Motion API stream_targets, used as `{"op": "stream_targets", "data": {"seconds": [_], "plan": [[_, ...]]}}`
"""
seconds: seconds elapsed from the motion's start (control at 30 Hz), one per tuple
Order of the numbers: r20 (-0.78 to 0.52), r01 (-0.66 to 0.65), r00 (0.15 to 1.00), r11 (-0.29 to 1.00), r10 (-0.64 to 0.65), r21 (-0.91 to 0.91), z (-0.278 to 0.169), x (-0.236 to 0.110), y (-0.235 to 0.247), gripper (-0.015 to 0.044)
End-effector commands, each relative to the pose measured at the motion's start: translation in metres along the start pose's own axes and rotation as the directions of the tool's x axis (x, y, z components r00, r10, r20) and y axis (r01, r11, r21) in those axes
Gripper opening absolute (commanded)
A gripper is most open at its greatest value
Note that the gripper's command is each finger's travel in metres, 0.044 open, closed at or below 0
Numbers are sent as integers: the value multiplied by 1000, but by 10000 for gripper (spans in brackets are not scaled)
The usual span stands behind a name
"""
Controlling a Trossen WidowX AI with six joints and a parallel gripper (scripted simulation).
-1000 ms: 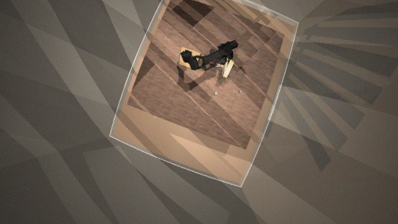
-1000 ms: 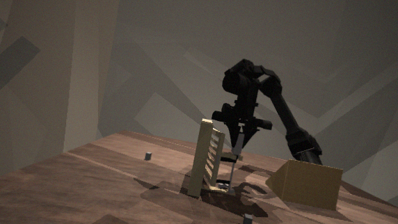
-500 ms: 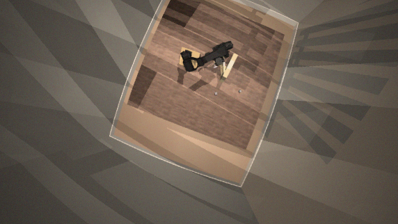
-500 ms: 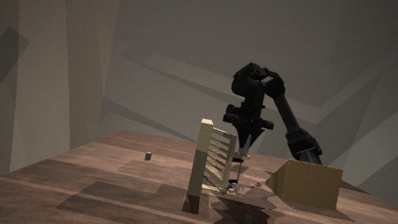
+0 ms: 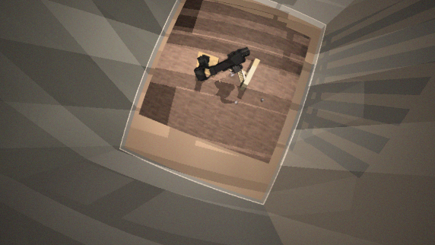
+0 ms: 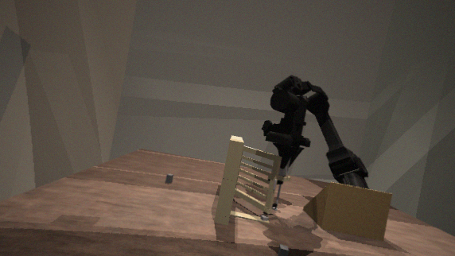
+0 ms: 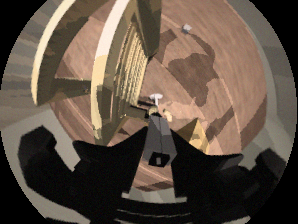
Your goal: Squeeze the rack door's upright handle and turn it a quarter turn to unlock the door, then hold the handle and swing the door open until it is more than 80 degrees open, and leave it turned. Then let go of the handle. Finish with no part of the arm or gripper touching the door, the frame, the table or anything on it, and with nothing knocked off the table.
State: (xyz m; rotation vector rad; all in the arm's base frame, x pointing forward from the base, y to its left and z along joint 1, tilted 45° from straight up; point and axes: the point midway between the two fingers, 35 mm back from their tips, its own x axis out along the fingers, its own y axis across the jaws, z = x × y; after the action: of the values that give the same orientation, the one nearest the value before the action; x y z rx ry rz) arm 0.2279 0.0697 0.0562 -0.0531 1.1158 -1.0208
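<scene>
The rack frame [image 5: 252,72] [image 6: 228,183] [image 7: 45,55] stands upright on the table. Its slatted door [image 6: 274,179] [image 7: 102,80] stands partly open, at roughly half a right angle to the frame. The grey upright handle [image 6: 279,192] [image 7: 159,131] is beside the door's free edge, held off it by short dark brackets. My gripper [image 6: 283,172] [image 7: 157,129] points down and is shut on the handle's upper part. How far the handle is turned is hard to tell. In the top view the arm partly hides the door and the grip.
A yellow-brown wedge-shaped block [image 5: 213,58] [image 6: 354,211] [image 7: 198,134] stands near the arm's base. One small grey piece [image 5: 261,100] [image 6: 169,178] lies beyond the frame. Another [image 5: 236,102] [image 6: 283,250] lies on the table, off the frame's hinge end.
</scene>
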Motion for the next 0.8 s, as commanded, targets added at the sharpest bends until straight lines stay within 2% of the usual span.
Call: {"op": "stream_targets", "data": {"seconds": [0.0,0.77], "plan": [[3,-3,1000,997,3,-76,3,0,-10,24],[3,0,1000,904,1,-428,26,0,-59,24]]}}
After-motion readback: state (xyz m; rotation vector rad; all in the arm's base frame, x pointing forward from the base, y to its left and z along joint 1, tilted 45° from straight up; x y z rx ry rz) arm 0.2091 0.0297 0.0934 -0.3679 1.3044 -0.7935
